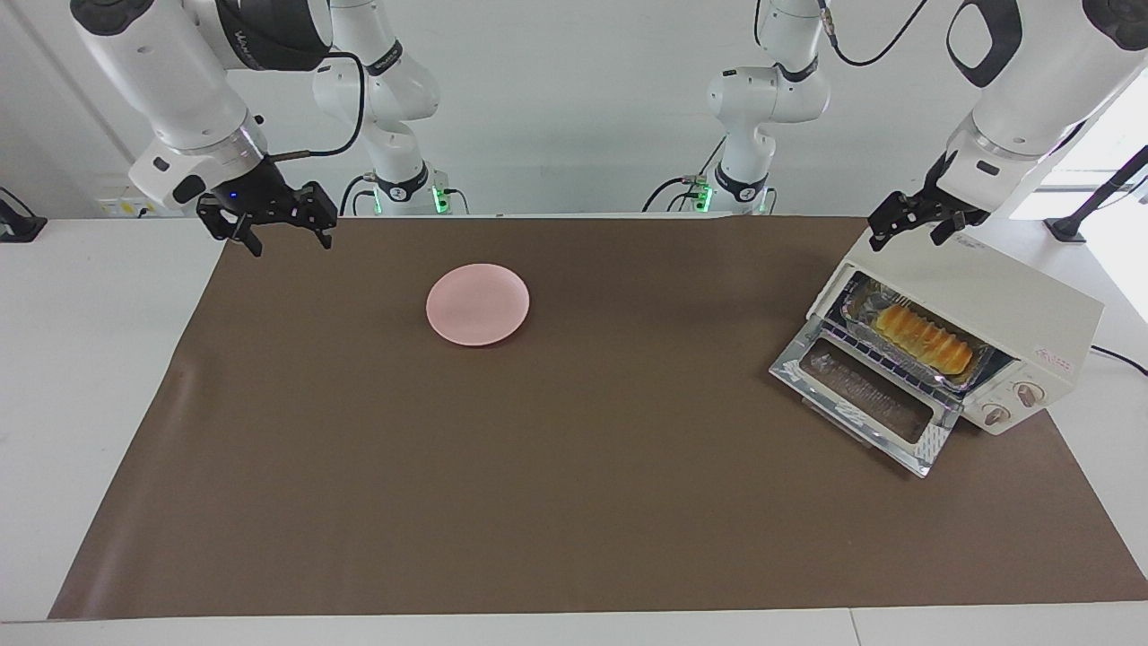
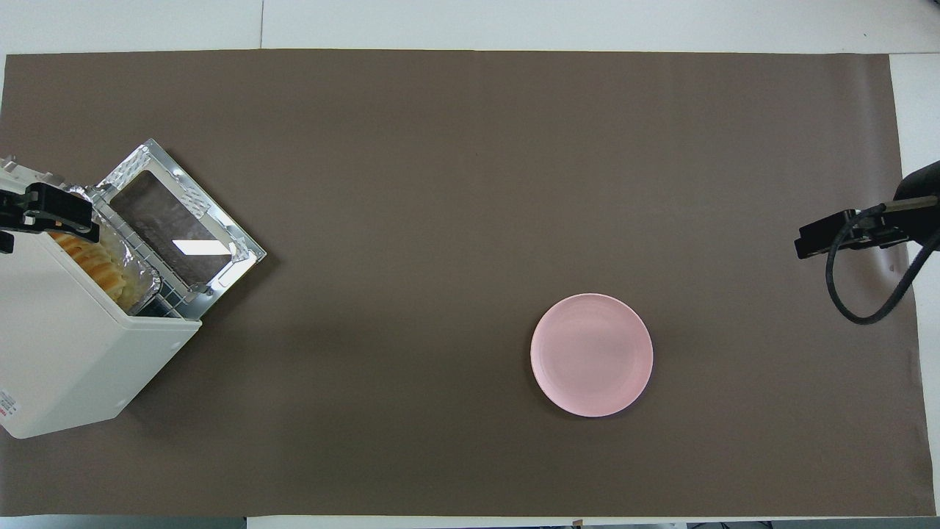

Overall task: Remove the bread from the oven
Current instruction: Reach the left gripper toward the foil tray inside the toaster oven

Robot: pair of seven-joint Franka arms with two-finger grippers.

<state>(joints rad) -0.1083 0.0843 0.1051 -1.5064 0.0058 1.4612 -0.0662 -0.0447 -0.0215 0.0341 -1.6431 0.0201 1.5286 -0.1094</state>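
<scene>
Two arms are hanging above a wide brown mat (image 1: 574, 502) that is covering most of the white table (image 1: 90, 404), leaving bare strips along the mat's edges and a broad stretch of open mat between the oven and the pink plate. At the left arm's end, the cream-white oven (image 1: 987, 314) is sitting at an angle, its glass door (image 1: 865, 399) lying dropped open flat on the mat toward the middle of the table. Inside, a silver foil tray (image 1: 861, 301) is resting on the wire rack, and in it the bread (image 1: 924, 339) is lying lengthwise, a small golden-yellow loaf with ridged, slice-like segments. The pink plate (image 1: 477, 303) is sitting well apart from the oven, toward the right arm's end. The left gripper (image 1: 915, 224) is hovering over the oven's top edge, above the bread and clear of it, fingers spread and holding nothing. The right gripper (image 1: 278, 229) is waiting over the mat's edge at its own end, fingers also parted and empty.
</scene>
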